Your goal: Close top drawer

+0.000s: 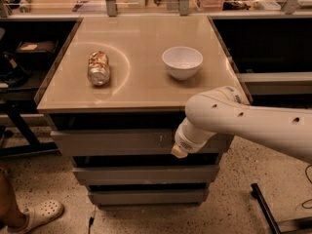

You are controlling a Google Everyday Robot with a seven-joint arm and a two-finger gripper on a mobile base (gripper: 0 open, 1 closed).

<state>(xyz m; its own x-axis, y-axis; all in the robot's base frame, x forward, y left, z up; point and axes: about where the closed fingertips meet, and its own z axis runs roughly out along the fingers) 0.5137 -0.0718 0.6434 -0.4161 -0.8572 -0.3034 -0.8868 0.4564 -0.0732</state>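
Observation:
The top drawer (117, 141) is a wide grey metal drawer under the tan cabinet top, with small white scuffs right of centre. Its front stands a little proud of the cabinet, with a dark gap above it. My gripper (179, 151) is at the end of the white arm reaching in from the right. It sits against the drawer front, right of centre. The wrist hides its fingers.
A can (99, 68) lies on its side on the cabinet top (141, 89) and a white bowl (182, 62) stands to its right. Two more grey drawer fronts (141, 174) sit below. A person's foot in a white clog (39, 213) is at lower left. Dark shelving flanks both sides.

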